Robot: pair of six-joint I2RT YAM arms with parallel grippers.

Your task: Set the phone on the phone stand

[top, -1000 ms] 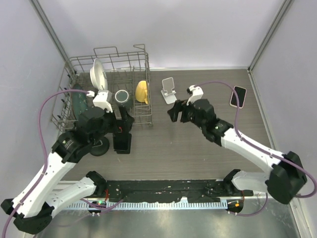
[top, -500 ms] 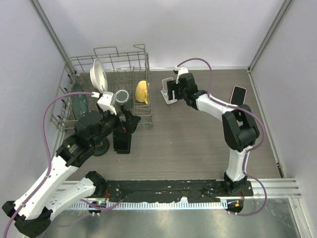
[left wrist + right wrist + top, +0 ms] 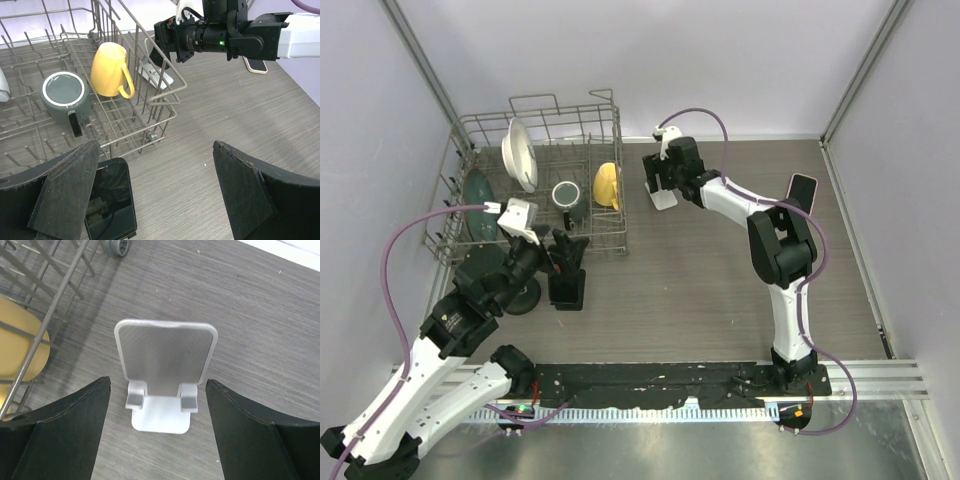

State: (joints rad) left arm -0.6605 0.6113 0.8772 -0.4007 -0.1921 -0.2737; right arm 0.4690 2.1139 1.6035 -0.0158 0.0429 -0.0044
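One phone lies flat on the desk (image 3: pixel 720 280), far right; the left claw (image 3: pixel 156 150) is open and empty. Spread and empty, the right claw (image 3: pixel 157 405) hovers over the bare phone stand (image 3: pixel 166 360); placing isn't begun.

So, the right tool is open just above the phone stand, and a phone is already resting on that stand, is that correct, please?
Not quite. The right tool is open just above the phone stand, but no phone rests on it: the right wrist view shows the stand empty. The black phone lies on the table at the far right.
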